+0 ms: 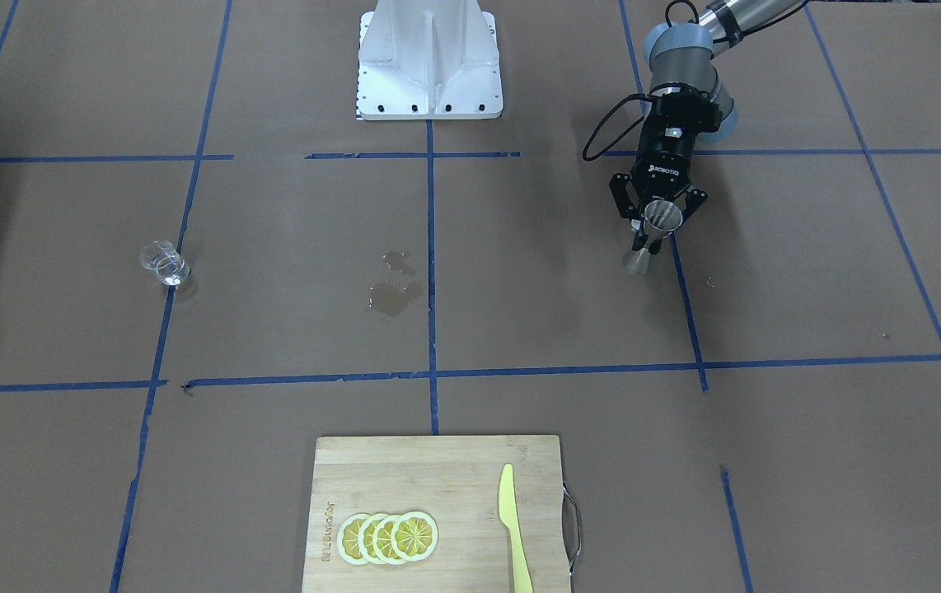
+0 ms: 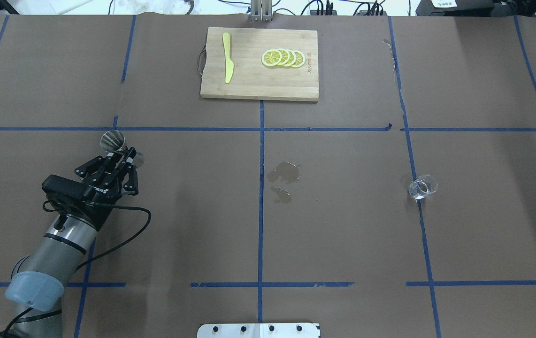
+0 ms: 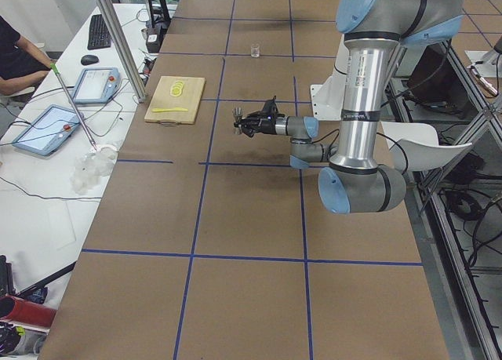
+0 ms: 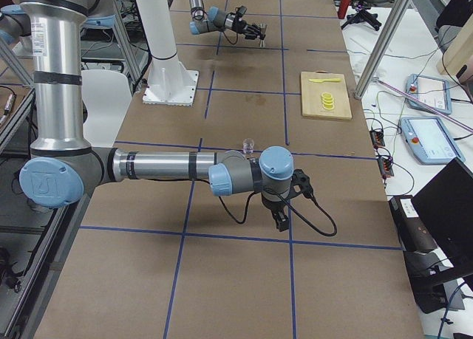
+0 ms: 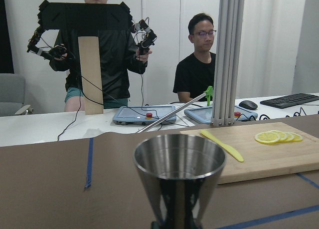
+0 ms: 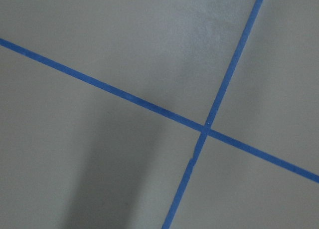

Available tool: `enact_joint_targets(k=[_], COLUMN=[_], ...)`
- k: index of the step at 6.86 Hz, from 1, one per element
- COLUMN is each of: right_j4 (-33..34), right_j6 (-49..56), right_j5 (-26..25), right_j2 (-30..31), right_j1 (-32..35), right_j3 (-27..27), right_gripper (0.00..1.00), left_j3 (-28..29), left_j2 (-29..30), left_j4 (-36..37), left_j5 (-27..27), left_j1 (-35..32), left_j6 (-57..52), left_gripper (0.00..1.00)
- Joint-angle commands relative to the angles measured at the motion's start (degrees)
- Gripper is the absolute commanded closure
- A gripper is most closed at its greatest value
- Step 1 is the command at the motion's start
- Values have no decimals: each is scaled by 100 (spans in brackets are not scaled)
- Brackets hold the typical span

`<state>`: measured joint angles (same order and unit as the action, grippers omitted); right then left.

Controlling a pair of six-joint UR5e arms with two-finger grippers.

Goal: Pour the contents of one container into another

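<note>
Overhead exterior: left gripper (image 2: 125, 151) clamped on the steel jigger (image 2: 113, 140) at its waist. Long axis near vertical, open cone up, looks empty. Glass measuring cup (image 2: 422, 187) stands well apart from those jaws, ungrasped. Right gripper (image 4: 284, 218): cannot tell its jaw state. Jigger fetched; cup pickup and pour remain, by my reading.
</note>
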<state>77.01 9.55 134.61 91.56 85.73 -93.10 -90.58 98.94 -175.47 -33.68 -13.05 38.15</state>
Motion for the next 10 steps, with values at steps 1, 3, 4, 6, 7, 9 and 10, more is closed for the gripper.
enact_joint_targets(k=[1, 3, 4, 6, 7, 9, 10], right_j4=[-1304, -3269, -4316, -4669, -4669, -4660, -4652], right_j6=[-1448, -3381, -4312, -5540, -6152, -6886, -7340], right_j5=[-48, -571, -1220, -1543, -1726, -3493, -3851], right_j2=[54, 369, 623, 844, 1037, 1546, 1610], right_j1=[-423, -1203, -1782, -2357, -2629, -4021, -4368], right_j3=[29, 11, 3, -477, -968, -1839, -2052], right_gripper=[0, 0, 0, 3, 7, 6, 7], left_j3=[136, 189, 216, 225, 233, 233, 233], left_j2=[344, 398, 546, 679, 688, 706, 706], left_j4=[21, 65, 83, 74, 74, 74, 74], left_j5=[-33, -33, -42, -51, -59, -59, -59], left_j1=[75, 83, 75, 75, 66, 66, 66], left_j6=[-63, -63, -141, -458, -458, -458, -458], left_gripper=[100, 100, 100, 100, 100, 100, 100])
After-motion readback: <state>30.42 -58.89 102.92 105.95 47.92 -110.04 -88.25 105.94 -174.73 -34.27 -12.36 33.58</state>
